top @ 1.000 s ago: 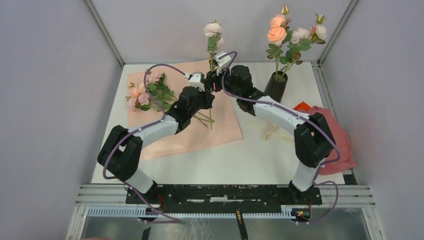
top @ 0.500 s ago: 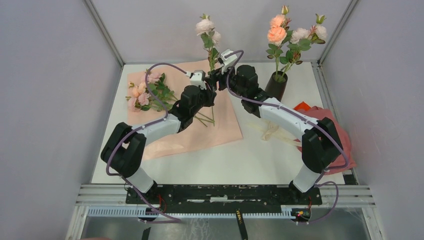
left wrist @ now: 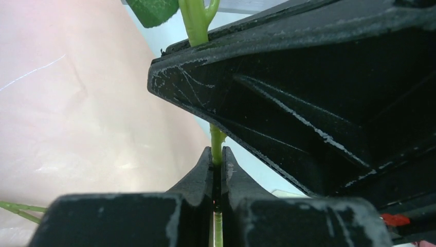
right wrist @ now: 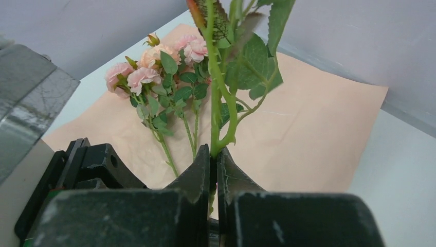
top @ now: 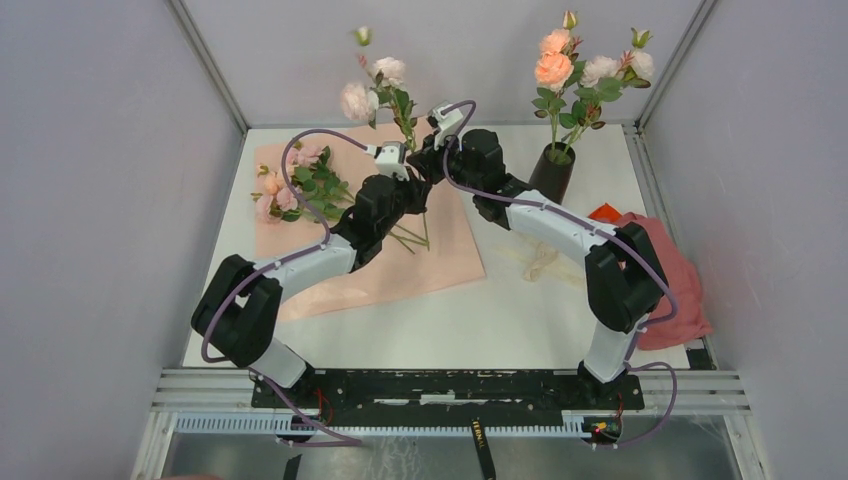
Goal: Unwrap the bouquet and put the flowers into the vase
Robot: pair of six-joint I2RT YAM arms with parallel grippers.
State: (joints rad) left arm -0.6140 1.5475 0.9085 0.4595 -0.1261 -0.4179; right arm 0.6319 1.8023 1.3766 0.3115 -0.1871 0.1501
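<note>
One of the flowers, a rose stem (top: 402,105) with pale pink heads, stands above the table's back, leaning left. Both grippers hold it. My left gripper (top: 411,168) (left wrist: 217,155) is shut on the thin green stem (left wrist: 218,138), low down. Just above it, my right gripper (top: 432,152) (right wrist: 213,152) is shut on the same stem (right wrist: 220,92). The bouquet's pink wrapping paper (top: 440,245) lies spread flat, with several more roses (top: 293,185) (right wrist: 154,64) on its far left part. The black vase (top: 552,173) at the back right holds several roses (top: 565,65).
A cream ribbon (top: 540,262) lies loose on the table right of the paper. A pink-red cloth with an orange piece (top: 672,275) sits at the right edge. Grey walls enclose the table on three sides.
The right gripper has closed on the stem that the left one held. The stem's flower heads have swung to the left.
</note>
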